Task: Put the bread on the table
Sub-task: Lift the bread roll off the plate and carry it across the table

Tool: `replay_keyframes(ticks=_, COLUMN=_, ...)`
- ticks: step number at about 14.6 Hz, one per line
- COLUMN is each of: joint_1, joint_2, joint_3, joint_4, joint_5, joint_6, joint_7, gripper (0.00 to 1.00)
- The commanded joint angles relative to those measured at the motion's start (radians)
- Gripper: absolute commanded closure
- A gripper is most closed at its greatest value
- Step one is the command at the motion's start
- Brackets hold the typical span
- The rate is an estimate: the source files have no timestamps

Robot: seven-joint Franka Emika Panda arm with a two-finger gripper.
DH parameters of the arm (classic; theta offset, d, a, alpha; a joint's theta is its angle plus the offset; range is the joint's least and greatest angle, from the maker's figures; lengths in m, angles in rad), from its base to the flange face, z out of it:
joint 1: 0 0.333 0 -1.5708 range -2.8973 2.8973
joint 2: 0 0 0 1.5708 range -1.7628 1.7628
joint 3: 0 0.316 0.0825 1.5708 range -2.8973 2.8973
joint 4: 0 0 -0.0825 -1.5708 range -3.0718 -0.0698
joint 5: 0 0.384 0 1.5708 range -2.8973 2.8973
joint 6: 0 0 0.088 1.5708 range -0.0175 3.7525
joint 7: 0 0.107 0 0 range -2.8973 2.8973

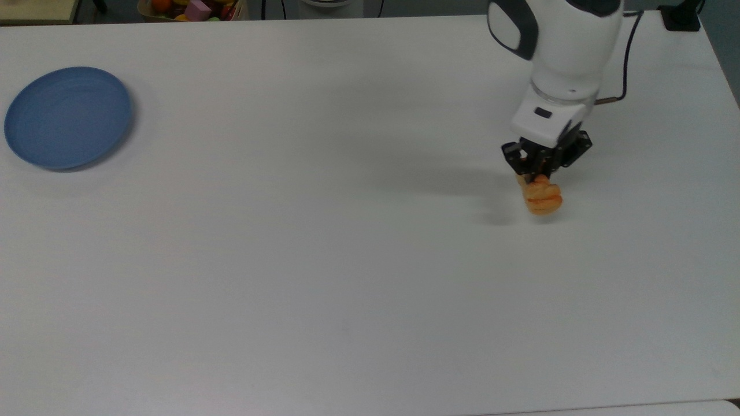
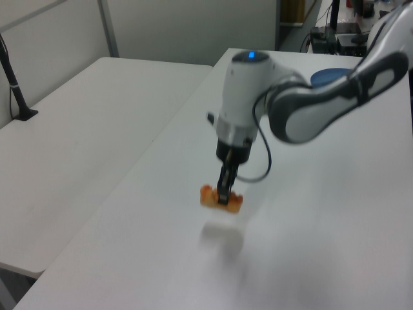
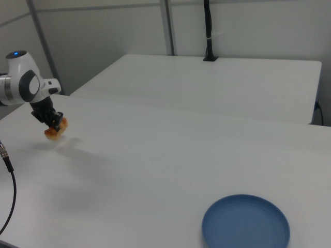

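Task status: the bread (image 1: 542,198) is off the blue plate (image 1: 66,117) but not yet released. It hangs in the claw (image 1: 541,173) at the right of the top view, well apart from the plate, which sits at the far left of that view. In the left view a separate shadow lies on the tabletop (image 1: 324,260) below the bread (image 2: 221,199), so the bread is judged to be above the surface, not resting on it. The right view agrees: the bread (image 3: 54,131) sits at the left edge of the frame with a faint shadow beside it.

Remaining steps, as judged: lower the bread to the surface, part the fingers, retract.

Claw state: clamped on the bread, gripping it near its upper middle; the roll projects on both sides of the fingers in the left view.

Arm pose: the white forearm enters from the upper right of the top view. The wrist is tilted, with the claw (image 2: 223,194) slanting down and away from the arm's base over the tabletop. A dark cable trails from the wrist.
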Motion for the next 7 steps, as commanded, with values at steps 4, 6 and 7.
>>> replay_keyframes(ticks=4, joint_1=0.043, joint_2=0.134, joint_3=-0.011, joint_4=0.087, joint_5=-0.011, joint_6=0.108, joint_7=0.062, gripper=0.74)
replay_keyframes(ticks=6, joint_1=0.043, joint_2=0.145, joint_3=-0.002, joint_4=0.078, joint_5=-0.011, joint_6=0.137, joint_7=0.064, gripper=0.62)
replay_keyframes(ticks=7, joint_1=0.043, joint_2=0.153, joint_3=0.003, joint_4=0.078, joint_5=-0.011, joint_6=0.151, joint_7=0.066, gripper=0.53)
